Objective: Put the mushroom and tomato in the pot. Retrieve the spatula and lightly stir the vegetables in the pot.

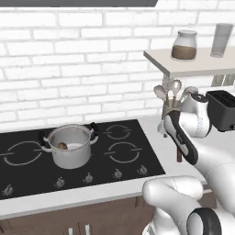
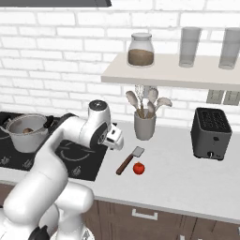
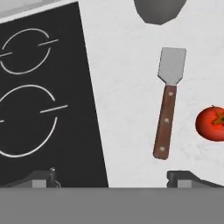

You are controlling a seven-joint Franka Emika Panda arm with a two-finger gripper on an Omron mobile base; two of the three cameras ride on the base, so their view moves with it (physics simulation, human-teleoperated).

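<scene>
A black cooktop (image 3: pixel 43 100) is stretching out to the left of the open jaws, its white burner rings showing. Ahead of the jaws a grey utensil holder (image 2: pixel 145 125) is standing with pale spoons (image 2: pixel 140 101). Farther right, a black toaster (image 2: pixel 210 133) is sitting on the white counter (image 2: pixel 187 178). A jar (image 2: pixel 140 49) and two glasses (image 2: pixel 190 46) are resting on the shelf (image 2: pixel 164 75).
</scene>
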